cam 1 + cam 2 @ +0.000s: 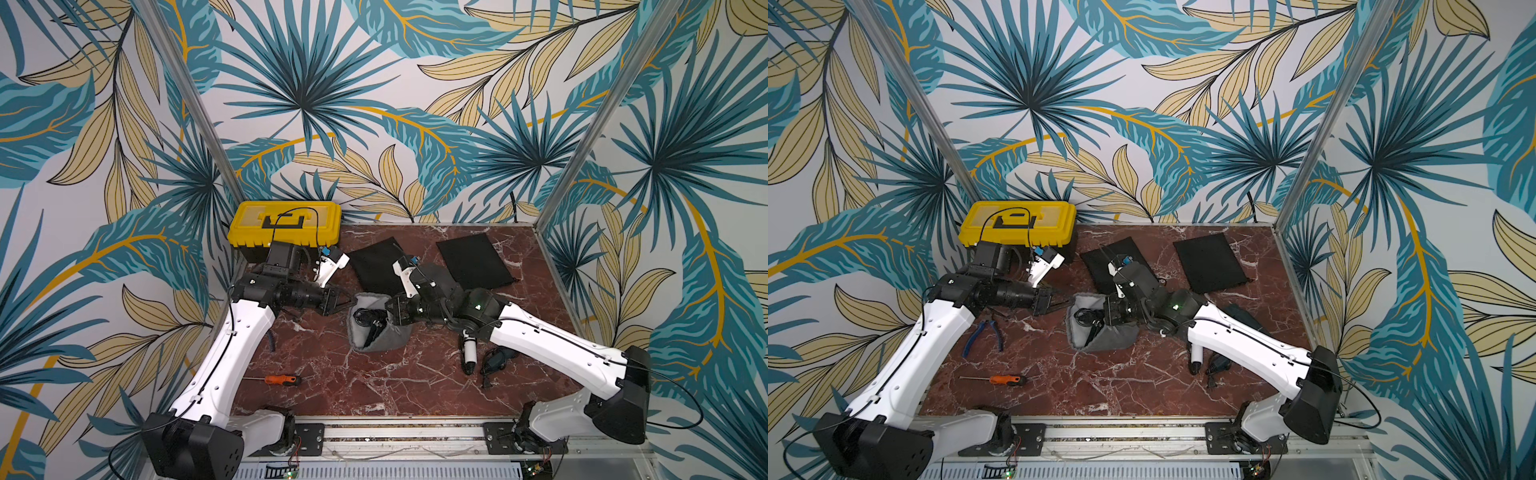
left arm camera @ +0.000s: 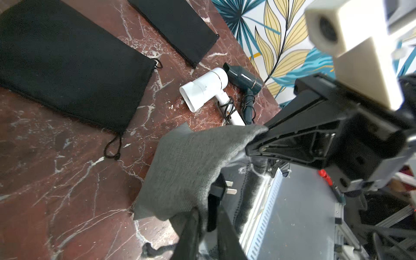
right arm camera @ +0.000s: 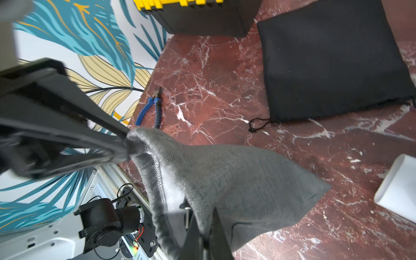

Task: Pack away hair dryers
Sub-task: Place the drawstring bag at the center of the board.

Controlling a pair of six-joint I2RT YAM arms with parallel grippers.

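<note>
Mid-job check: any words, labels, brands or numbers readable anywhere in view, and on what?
None can be read.
The toolbox, white dryer, teal dryer, grey pouch and screwdriver show no legible text in any view; any fine marks are too small to tell.

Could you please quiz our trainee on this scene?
1. True or false: the grey cloth pouch lies flat and empty.
2. How many hair dryers lie loose on the red marble tabletop?
3. The right gripper is clamped on: A) orange screwdriver, B) pouch rim, C) yellow toolbox.
Key: 1 false, a dark corded hair dryer sits inside; 2 two, white plastic hair dryer, dark teal hair dryer; 3 B.
</note>
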